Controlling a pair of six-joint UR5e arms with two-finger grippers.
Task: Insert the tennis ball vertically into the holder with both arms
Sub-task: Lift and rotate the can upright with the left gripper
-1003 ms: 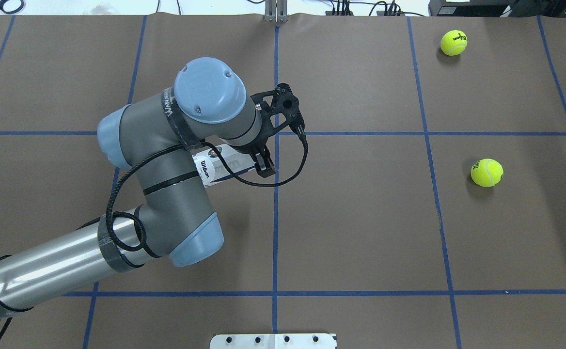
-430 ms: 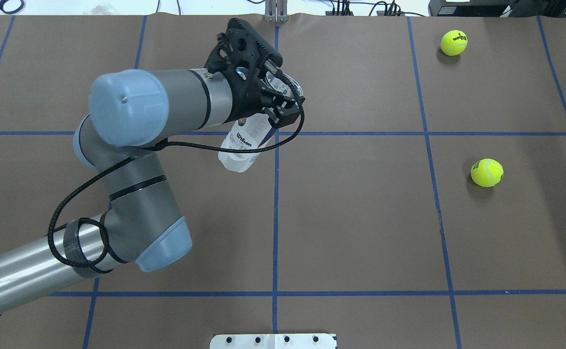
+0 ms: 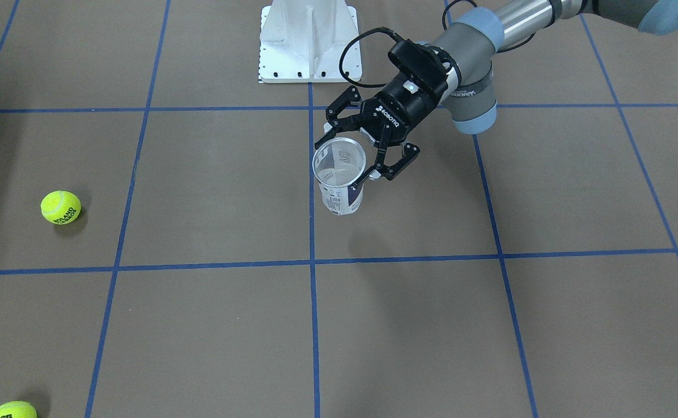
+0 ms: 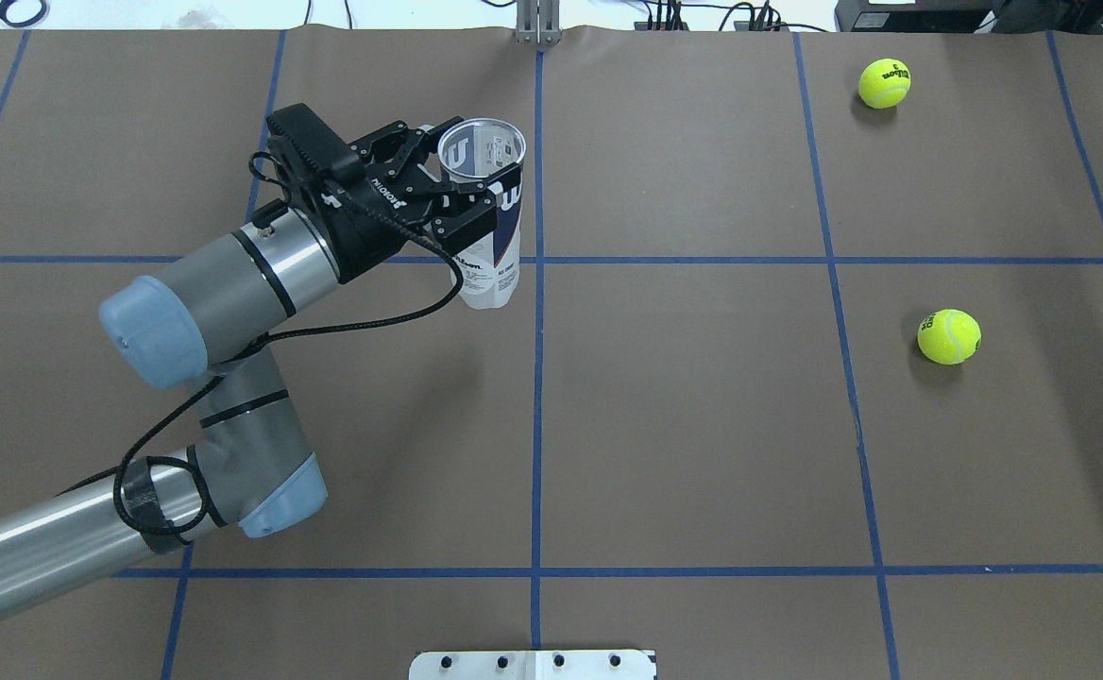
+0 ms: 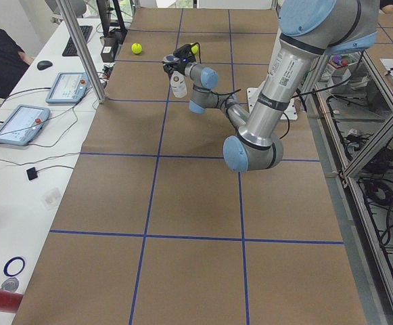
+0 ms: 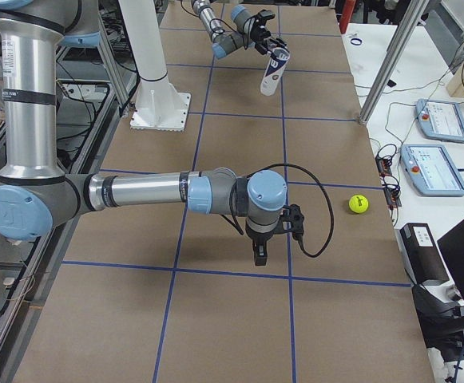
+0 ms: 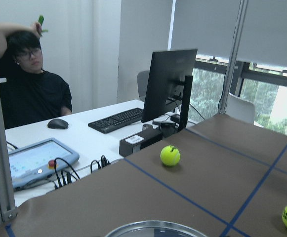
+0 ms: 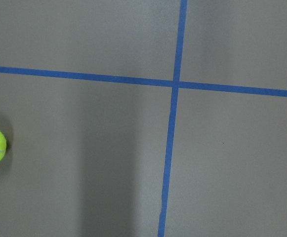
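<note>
The holder, a clear can with a white and navy Wilson label, hangs above the table with its silver-rimmed mouth facing up and slightly tilted. My left gripper is shut on the holder just below the rim, one finger on each side. The can looks empty. Two tennis balls lie on the table's right side, a near one and a far one. My right gripper shows only in the exterior right view, pointing down over the table near a ball; I cannot tell its state.
A white base plate stands at the robot's edge of the table. A person sits at a desk beyond the far edge, with a monitor, tablets and aluminium posts.
The left arm has swung the holder from lying sideways under the wrist to mouth-up, and carried it farther from the robot. Both balls stay put.
</note>
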